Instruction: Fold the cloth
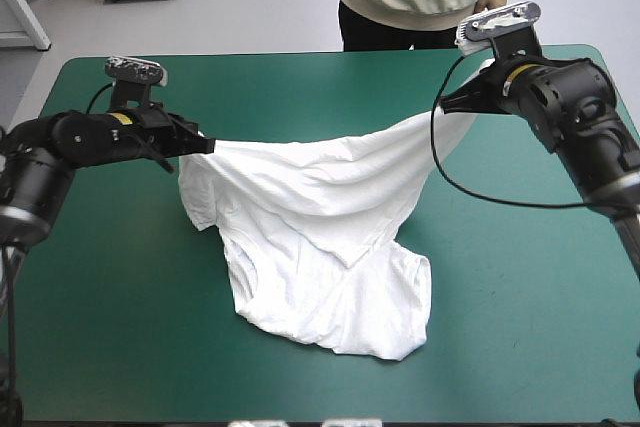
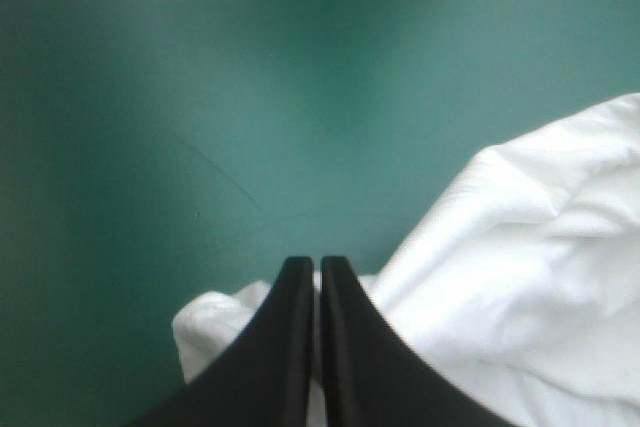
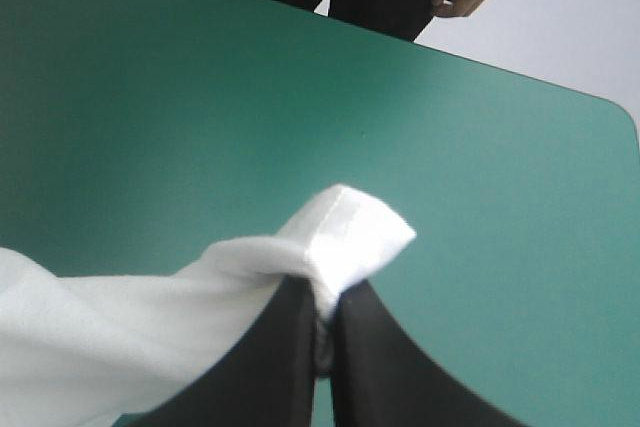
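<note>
The left gripper point(image 1: 203, 145) has its black fingers pressed together on one edge of the white T-shirt point(image 1: 320, 237) (only a thin slit shows between them, with cloth bunched at their sides). The right gripper point(image 1: 447, 103), lifted above the far right part of the teal-green table point(image 1: 520, 287), also pinches the T-shirt; a small folded corner sticks out past its tips. The T-shirt hangs stretched between them, and its lower part lies crumpled near the table's middle.

White T-shirt point(image 1: 320, 237), teal-green cover point(image 1: 520, 287)
</note>
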`<state>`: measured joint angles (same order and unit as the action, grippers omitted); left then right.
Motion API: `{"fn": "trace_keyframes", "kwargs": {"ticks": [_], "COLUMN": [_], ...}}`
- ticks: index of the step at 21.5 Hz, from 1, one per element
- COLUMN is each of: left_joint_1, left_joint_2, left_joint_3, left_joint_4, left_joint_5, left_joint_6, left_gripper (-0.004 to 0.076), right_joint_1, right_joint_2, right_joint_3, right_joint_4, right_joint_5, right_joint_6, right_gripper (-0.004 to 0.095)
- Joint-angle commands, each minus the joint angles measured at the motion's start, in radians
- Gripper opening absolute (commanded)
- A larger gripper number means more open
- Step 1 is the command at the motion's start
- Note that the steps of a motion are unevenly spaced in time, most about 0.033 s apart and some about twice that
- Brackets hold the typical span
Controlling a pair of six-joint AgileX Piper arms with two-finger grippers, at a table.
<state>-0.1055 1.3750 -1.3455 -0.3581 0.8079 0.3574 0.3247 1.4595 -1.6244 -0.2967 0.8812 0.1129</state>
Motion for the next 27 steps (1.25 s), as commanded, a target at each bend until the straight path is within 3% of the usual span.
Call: {"fn": "trace_keyframes", "kwargs": {"ticks": [1,7,10,11,12,13,14,15,16,22,25,27], "left_joint_1": [-0.003,-0.003,-0.003,-0.003,-0.003,-0.003,-0.003,-0.003,-0.003,-0.003,-0.003,-0.003], "left_joint_2": [0.087,0.261,0.326,0.366,0.393,0.402,0.410,0.410,0.404,0.283,0.221,0.185], "left_joint_3": [-0.024,-0.028,-0.047,-0.070,-0.094,-0.106,-0.127,-0.136,-0.167,-0.266,-0.264,-0.222], "left_joint_4": [-0.066,-0.069,-0.065,-0.074,-0.095,-0.111,-0.120,-0.121,-0.121,-0.050,0.036,0.089], "left_joint_5": [-0.225,-0.403,-0.440,-0.437,-0.430,-0.426,-0.418,-0.413,-0.376,-0.101,0.121,0.195], "left_joint_6": [0.016,0.038,0.054,0.063,0.067,0.075,0.078,0.078,0.078,0.078,0.030,-0.042], "left_gripper": [-0.0009,-0.0009,0.0020,0.0107,0.0244,0.0326,0.0459,0.0490,0.0489,0.0435,0.0419,0.0419], "right_joint_1": [-0.102,-0.164,-0.176,-0.187,-0.200,-0.205,-0.217,-0.224,-0.238,-0.262,-0.262,-0.262], "right_joint_2": [0.078,0.201,0.244,0.259,0.268,0.274,0.276,0.276,0.272,0.151,0.012,-0.073], "right_joint_3": [-0.027,-0.027,-0.027,-0.027,-0.029,-0.029,-0.029,-0.031,-0.053,-0.199,-0.199,-0.187], "right_joint_4": [0.073,0.081,0.097,0.133,0.175,0.186,0.191,0.191,0.191,0.187,0.350,0.488], "right_joint_5": [-0.193,-0.260,-0.273,-0.277,-0.279,-0.280,-0.284,-0.281,-0.250,-0.008,0.131,0.199], "right_joint_6": [-0.035,-0.035,-0.039,-0.059,-0.082,-0.082,-0.084,-0.084,-0.084,-0.143,-0.238,-0.299], "right_gripper": [-0.0017,-0.0015,0.0029,0.0104,0.0218,0.0263,0.0385,0.0419,0.0518,0.0540,0.0540,0.0540]}}
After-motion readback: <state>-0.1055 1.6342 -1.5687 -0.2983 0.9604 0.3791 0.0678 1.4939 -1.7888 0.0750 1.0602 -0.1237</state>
